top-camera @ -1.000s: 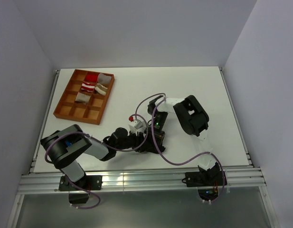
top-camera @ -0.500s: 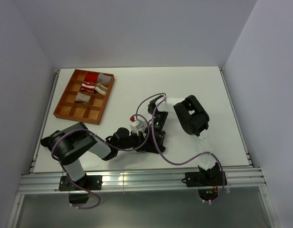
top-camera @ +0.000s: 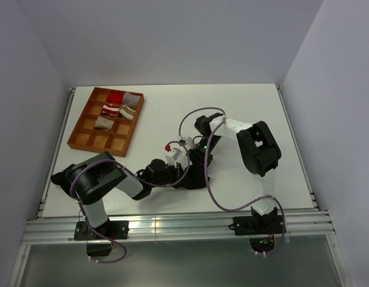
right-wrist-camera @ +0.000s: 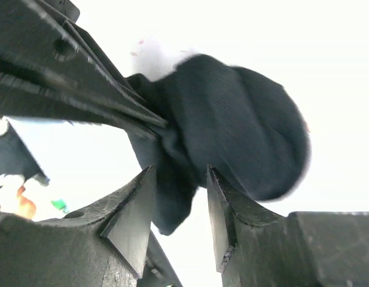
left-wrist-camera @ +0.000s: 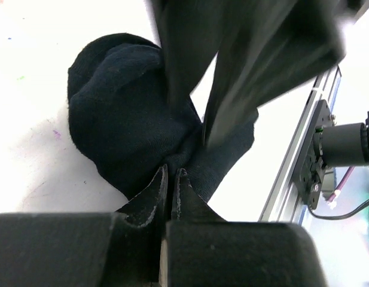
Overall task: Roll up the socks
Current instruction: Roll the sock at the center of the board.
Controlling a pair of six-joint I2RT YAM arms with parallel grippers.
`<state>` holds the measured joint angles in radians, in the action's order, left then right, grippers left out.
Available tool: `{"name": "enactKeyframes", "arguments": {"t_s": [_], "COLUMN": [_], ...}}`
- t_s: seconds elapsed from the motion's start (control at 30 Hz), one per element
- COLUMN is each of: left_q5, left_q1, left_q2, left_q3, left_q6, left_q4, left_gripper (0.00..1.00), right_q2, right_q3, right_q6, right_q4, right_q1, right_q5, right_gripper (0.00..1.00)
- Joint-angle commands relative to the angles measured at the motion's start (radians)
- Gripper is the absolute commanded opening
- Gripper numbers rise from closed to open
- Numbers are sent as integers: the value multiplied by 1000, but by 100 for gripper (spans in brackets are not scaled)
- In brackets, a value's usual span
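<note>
Jaws of the left gripper [left-wrist-camera: 171,174] are seen pinched together on a fold of the black sock [left-wrist-camera: 118,113], which lies bunched on the table [top-camera: 244,107] toward its near edge, while those of the right gripper [right-wrist-camera: 178,179] have just been parted, so the hold is judged handed over mid-roll.

Lab: white walls [top-camera: 172,42], aluminium rail [top-camera: 178,226]

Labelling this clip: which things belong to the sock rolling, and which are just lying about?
Job: black sock; left hand, pinched on it; right hand, open around it.
Lying about: wooden tray; rolled bundles in it.
</note>
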<state>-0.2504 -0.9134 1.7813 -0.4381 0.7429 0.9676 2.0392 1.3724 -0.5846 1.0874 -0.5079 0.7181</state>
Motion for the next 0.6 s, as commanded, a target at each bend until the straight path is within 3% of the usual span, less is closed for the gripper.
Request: {"name": "enactKeyframes", "arguments": {"t_s": [0.0,0.23,0.57], "left_q5": [57,94,68], "left_q1": [-10,-10,-2], "left_q2": [38,18,67], "left_q3": [16,-39,-295], "left_q6": [13,61,168], "left_q4": [-194,-332,-783], "left_gripper": [0,0,0], "right_q2": [-102,-238,-572], "right_q3": [-18,-94,-386], "right_q6": [-29,-66,-107], "right_q4": [-93,-121,-382], "right_q1": [58,152,181], "right_q5": [-16,18,-115], "right_gripper": [47,48,49]}}
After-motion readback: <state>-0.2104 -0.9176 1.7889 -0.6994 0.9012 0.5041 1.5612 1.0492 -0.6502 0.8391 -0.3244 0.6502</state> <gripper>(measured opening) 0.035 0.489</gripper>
